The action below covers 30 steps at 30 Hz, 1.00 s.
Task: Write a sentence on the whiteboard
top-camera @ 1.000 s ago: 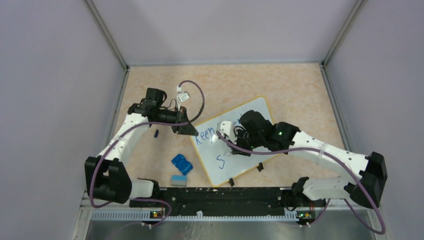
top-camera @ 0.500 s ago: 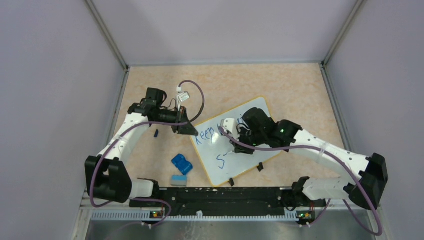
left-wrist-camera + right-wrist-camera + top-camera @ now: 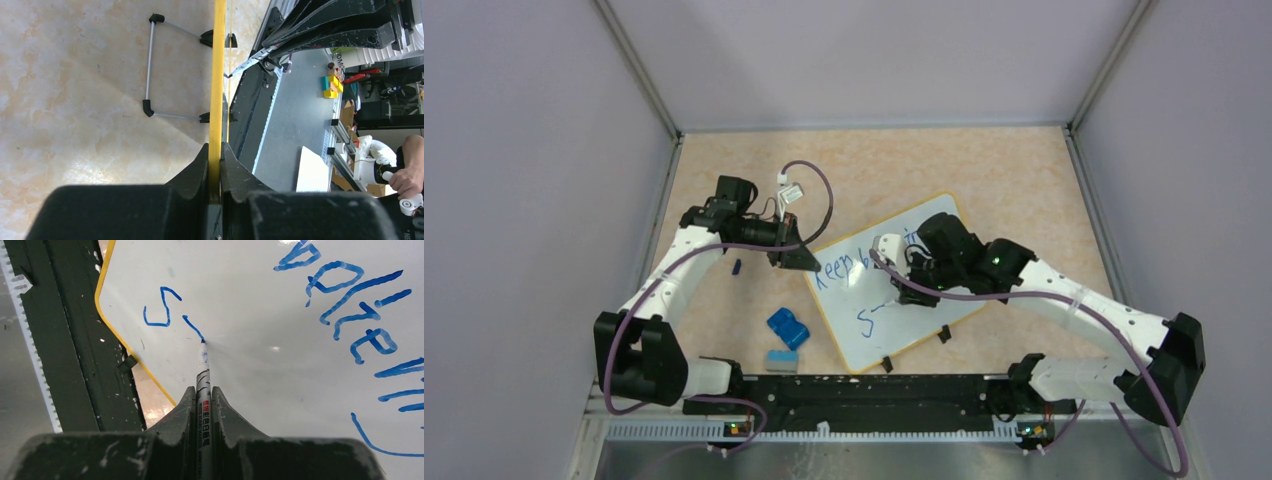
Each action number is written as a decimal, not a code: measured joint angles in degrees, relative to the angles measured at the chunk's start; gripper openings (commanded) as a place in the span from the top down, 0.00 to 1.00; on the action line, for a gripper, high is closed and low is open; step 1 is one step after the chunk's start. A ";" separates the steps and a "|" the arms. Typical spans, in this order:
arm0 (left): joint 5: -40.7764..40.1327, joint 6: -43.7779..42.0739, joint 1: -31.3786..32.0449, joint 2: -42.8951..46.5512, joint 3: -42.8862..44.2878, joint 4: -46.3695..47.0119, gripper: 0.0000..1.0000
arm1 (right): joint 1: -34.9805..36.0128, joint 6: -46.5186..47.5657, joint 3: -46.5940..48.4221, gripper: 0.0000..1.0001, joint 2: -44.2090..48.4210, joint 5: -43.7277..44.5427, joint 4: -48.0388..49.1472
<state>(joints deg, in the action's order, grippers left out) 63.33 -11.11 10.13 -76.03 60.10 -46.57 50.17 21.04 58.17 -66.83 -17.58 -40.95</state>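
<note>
Holding: right claw (image 3: 203,391) closed on marker (image 3: 203,365), tip touching whiteboard (image 3: 260,380) straight ahead beside the sentence (image 3: 167,307); left claw (image 3: 215,156) clamped on its rim

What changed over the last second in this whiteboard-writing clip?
The right gripper, shut on the marker, slid toward the robot's right across the whiteboard, drawing a short stroke after the "S". Nothing was taken up or let go. The left gripper stays clamped on the board's yellow rim; board and upper words unchanged.
</note>
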 measured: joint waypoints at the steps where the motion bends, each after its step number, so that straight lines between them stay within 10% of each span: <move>1: 0.07 0.00 0.00 0.00 0.00 -0.02 1.00 | -0.09 0.02 0.00 1.00 0.00 -0.31 0.00; 30: -0.13 -0.02 -0.02 -0.02 0.00 -0.02 1.00 | -0.09 -1.09 2.05 1.00 -2.69 -1.88 2.75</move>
<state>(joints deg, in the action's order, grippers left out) 63.20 -11.14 10.11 -76.05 60.10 -46.59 50.09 19.94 60.23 -69.52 -19.46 -38.20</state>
